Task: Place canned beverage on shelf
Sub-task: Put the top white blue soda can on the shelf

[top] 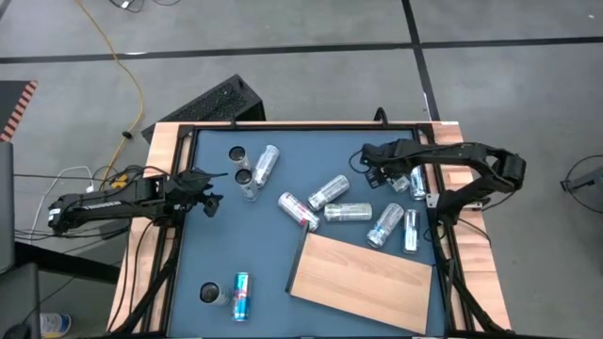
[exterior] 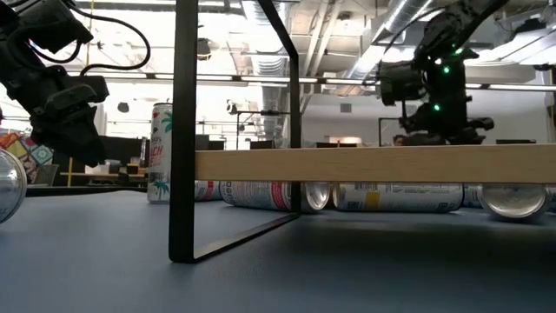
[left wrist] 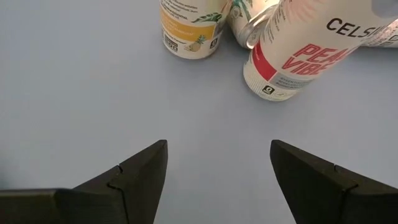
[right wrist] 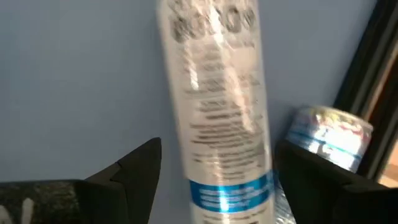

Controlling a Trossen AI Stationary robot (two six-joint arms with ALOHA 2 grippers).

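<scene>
Right gripper (right wrist: 214, 180): fingers spread and empty, hovering at the table's far right, straddling a lying white can with a blue band (right wrist: 217, 118); the can's long axis runs straight ahead between the fingers, so a descent and squeeze looks sufficient. A second can (right wrist: 329, 140) lies just beside it against the black frame (right wrist: 367, 87). The shelf (top: 363, 278), bare of cans, sits near the front edge, on the right arm's side; left gripper (left wrist: 217, 171) is likewise spread, waiting at the left before two upright cans.
</scene>
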